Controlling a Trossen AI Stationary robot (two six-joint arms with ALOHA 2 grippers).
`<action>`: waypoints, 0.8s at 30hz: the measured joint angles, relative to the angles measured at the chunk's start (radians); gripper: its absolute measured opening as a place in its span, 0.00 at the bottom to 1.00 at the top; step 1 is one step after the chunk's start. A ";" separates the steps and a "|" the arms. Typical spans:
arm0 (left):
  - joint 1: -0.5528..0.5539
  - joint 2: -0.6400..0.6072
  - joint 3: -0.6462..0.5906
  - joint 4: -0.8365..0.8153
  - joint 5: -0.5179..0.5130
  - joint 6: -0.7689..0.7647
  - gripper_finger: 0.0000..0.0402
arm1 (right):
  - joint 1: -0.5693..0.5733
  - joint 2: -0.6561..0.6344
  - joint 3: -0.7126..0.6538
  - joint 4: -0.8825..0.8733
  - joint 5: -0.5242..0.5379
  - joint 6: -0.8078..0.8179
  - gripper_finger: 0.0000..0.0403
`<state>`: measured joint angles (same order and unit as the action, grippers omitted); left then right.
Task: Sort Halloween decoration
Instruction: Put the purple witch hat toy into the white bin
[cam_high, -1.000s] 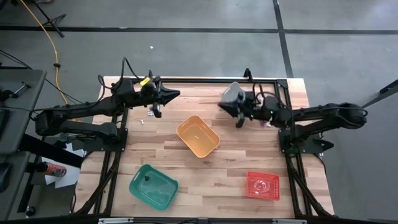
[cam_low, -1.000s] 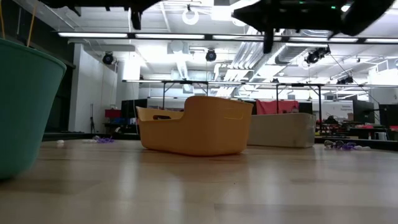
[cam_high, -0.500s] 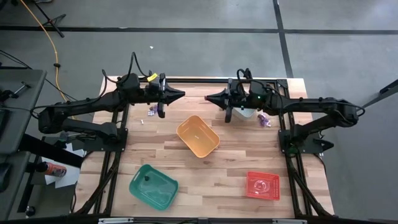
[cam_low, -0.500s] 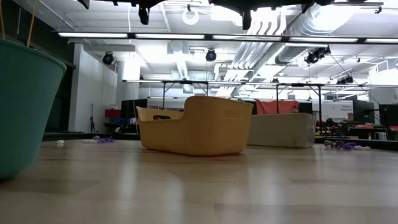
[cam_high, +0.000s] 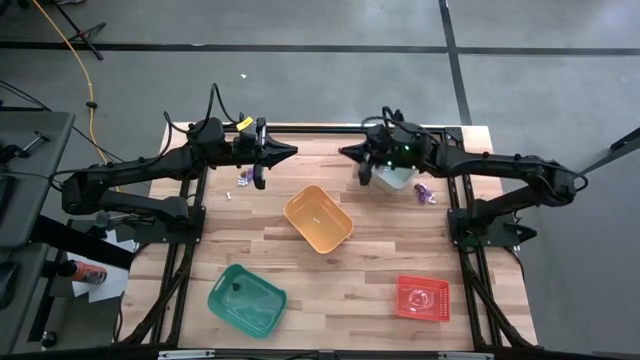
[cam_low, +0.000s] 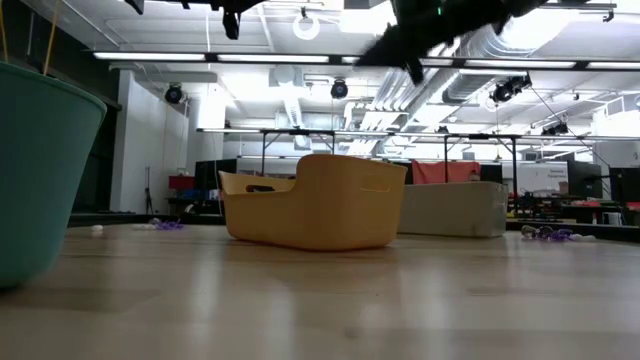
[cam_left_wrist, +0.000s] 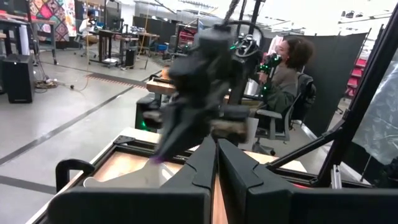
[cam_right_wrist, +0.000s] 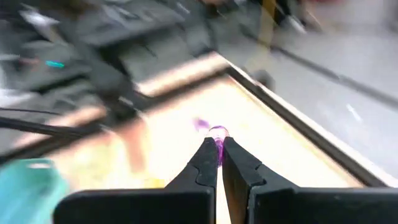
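My right gripper (cam_high: 343, 153) hangs above the far middle of the table, pointing toward the table's left, shut on a tiny purple trinket (cam_right_wrist: 218, 134). My left gripper (cam_high: 293, 151) faces it from the left, shut, with nothing visible between its fingers (cam_left_wrist: 205, 163). More purple trinkets lie on the table at the far left (cam_high: 243, 178) and far right (cam_high: 424, 192), and a whitish one (cam_high: 229, 196) lies beside the left pile. The orange bin (cam_high: 318, 218) stands mid-table. My right gripper pinches the purple trinket between its two fingertips (cam_right_wrist: 209, 155); a bit of it (cam_right_wrist: 217, 132) sticks out past the tips. The fingers point nearly level toward the table's left. The trinket is lifted clear of the table.
A grey bin (cam_high: 395, 179) stands under my right arm at the far right. The green bin (cam_high: 246, 298) sits near left and the red bin (cam_high: 422, 297) near right. A black frame (cam_high: 320, 128) runs along the far edge. A person (cam_left_wrist: 286, 74) sits beyond the table.
My right gripper has swung from beside the grey bin toward the far middle, tipping from pointing down to nearly level. It has stayed shut.
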<state>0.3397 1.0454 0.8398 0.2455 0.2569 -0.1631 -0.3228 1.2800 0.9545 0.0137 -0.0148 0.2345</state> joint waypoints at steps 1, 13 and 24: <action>0.000 0.000 0.000 0.000 0.000 0.000 0.02 | -0.025 0.000 0.000 -0.057 0.023 0.022 0.00; 0.000 0.000 0.000 -0.002 -0.007 -0.009 0.02 | -0.269 0.004 -0.224 -0.377 0.127 0.384 0.00; 0.000 0.000 0.000 -0.002 -0.040 -0.009 0.02 | -0.293 0.005 -0.354 -0.236 0.119 0.546 0.00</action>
<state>0.3397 1.0454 0.8398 0.2436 0.2164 -0.1719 -0.6163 1.2846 0.6006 -0.2222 0.1043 0.7806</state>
